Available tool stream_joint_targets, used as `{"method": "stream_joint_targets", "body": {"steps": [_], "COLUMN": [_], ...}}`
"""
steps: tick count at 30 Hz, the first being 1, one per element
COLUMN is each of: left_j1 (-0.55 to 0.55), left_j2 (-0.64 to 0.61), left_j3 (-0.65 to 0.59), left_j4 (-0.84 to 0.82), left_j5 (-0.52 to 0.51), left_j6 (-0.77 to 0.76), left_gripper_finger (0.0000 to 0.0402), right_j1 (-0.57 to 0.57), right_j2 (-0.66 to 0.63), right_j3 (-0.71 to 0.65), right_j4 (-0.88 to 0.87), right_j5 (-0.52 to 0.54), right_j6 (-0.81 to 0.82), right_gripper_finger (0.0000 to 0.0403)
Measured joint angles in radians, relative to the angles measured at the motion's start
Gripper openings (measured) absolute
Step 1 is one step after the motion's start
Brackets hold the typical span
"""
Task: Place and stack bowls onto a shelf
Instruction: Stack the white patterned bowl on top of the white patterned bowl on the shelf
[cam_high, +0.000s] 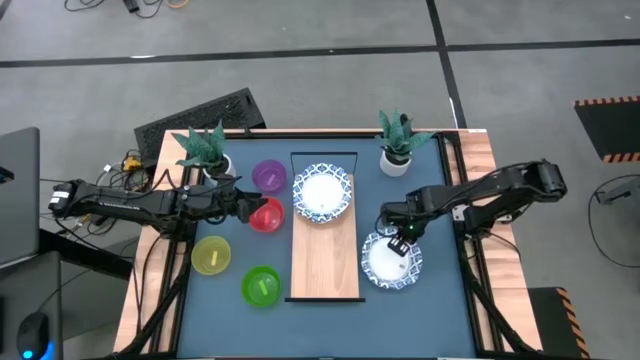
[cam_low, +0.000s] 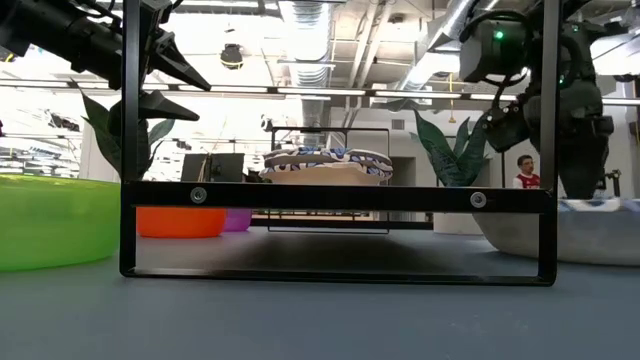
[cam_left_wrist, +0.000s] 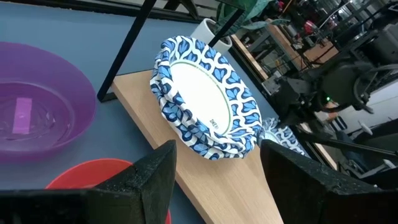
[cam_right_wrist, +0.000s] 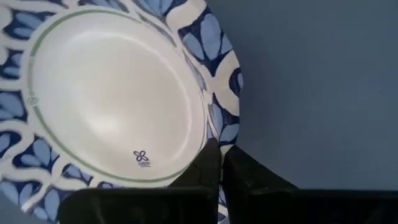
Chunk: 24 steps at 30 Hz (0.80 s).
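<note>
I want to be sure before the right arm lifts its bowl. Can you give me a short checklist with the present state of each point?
1. Right gripper shut on the rim of the patterned bowl: ok, the fingers pinch the rim in the right wrist view.
2. This bowl is off the shelf, on the blue table: ok, not yet placed.
3. Other patterned bowl sits on the shelf's far end, ready to be stacked on: ok.
4. Near part of the shelf bare: ok.
5. Left gripper away from the path: ok, it is open over the red bowl, left of the shelf.
6. Grip firm enough to lift: cannot tell.
</note>
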<state>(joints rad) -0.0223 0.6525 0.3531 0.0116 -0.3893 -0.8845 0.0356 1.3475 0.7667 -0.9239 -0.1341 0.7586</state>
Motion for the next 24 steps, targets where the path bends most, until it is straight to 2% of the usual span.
{"method": "stream_joint_targets", "body": {"steps": [6, 14, 20, 24], "left_j1": [0.000, 0.000, 0.000, 0.000], "left_j2": [0.000, 0.000, 0.000, 0.000], "left_j3": [0.000, 0.000, 0.000, 0.000], "left_j4": [0.000, -0.001, -0.001, -0.001], "left_j5": [0.000, 0.000, -0.002, -0.013], "left_j6": [0.000, 0.000, 0.001, 0.001], "left_gripper_finger": [0.0218, 0.0218, 0.0218, 0.0218], "right_j1": [-0.033, -0.100, -0.183, -0.259], "right_j2": [-0.067, -0.156, -0.138, -0.078], "right_j3": [0.085, 0.294, 0.468, 0.547], "right_j4": [-0.116, -0.228, -0.179, -0.080], "right_j5": [0.002, 0.005, 0.086, 0.089], "right_j6": [-0.003, -0.006, -0.047, -0.107], "right_gripper_finger": [0.0023, 0.0023, 0.0023, 0.0023]}}
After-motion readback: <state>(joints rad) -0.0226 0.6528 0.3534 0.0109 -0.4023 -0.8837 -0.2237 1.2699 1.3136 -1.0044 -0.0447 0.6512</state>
